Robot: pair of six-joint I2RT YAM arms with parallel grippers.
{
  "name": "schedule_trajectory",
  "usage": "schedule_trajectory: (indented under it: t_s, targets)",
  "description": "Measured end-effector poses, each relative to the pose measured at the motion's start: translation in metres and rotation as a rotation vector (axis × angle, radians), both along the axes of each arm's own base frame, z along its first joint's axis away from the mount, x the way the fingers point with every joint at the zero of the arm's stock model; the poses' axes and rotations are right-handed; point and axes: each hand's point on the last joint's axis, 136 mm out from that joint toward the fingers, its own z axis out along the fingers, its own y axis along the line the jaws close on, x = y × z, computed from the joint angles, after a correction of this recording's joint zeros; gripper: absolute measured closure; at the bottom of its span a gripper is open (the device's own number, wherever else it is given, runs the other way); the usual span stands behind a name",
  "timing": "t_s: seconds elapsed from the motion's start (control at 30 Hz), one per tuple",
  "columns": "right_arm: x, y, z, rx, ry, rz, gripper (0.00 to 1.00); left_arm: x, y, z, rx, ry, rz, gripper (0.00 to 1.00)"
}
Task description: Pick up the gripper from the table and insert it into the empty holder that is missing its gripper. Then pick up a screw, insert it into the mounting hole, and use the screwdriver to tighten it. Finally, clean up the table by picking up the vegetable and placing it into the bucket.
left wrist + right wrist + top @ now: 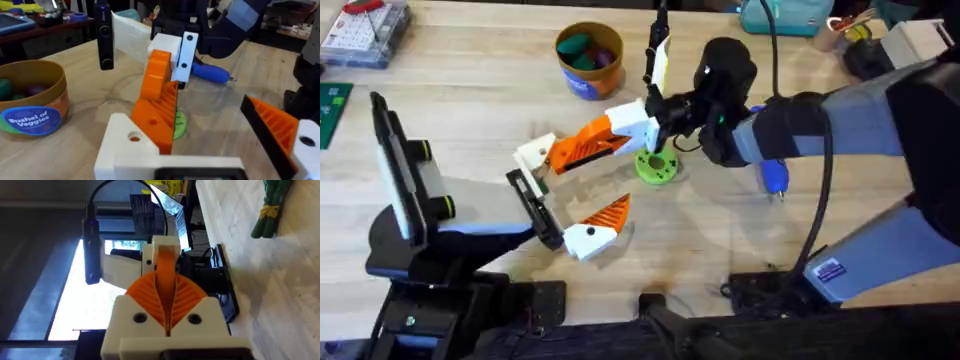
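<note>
The right gripper (pixel 648 118) is closed tight on the gripper (pixel 588 146) – the long orange ribbed piece – and holds it by its orange tip. The piece is tilted in the air above the middle of the table. Its other end points down to the holder (pixel 534 153) and touches the white block there. In the left wrist view the orange gripper (pixel 157 100) leans against the holder (pixel 125 150), right next to a round hole in it. I cannot tell if it is pushed in or just resting on it.

The holder sits at the end of the left arm (pixel 470 235), on a flat black bar (pixel 528 190). A short orange piece (pixel 598 222) with a round white end is the left gripper's other finger. The left gripper (pixel 572 190) is wide open.

A green disc (pixel 656 166) lies on the table just under the right gripper. The screwdriver (pixel 775 178) lies further to the right, partly under the right arm. The bucket (pixel 588 60) stands at the back of the table – there are colored things inside it. In the right wrist view a green bunch of stalks (pixel 272 207) lies on the table.
</note>
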Motion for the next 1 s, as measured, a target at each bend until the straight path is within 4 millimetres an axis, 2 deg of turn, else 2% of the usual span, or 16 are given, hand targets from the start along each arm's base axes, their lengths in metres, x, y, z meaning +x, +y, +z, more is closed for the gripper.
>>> schedule_trajectory:
  t_s: [1.0]
  targets:
    - [-0.008,0.011,0.001,-0.006,0.020,0.017,0.988,0.001,0.001,0.000,0.002,-0.003,0.007,0.015]
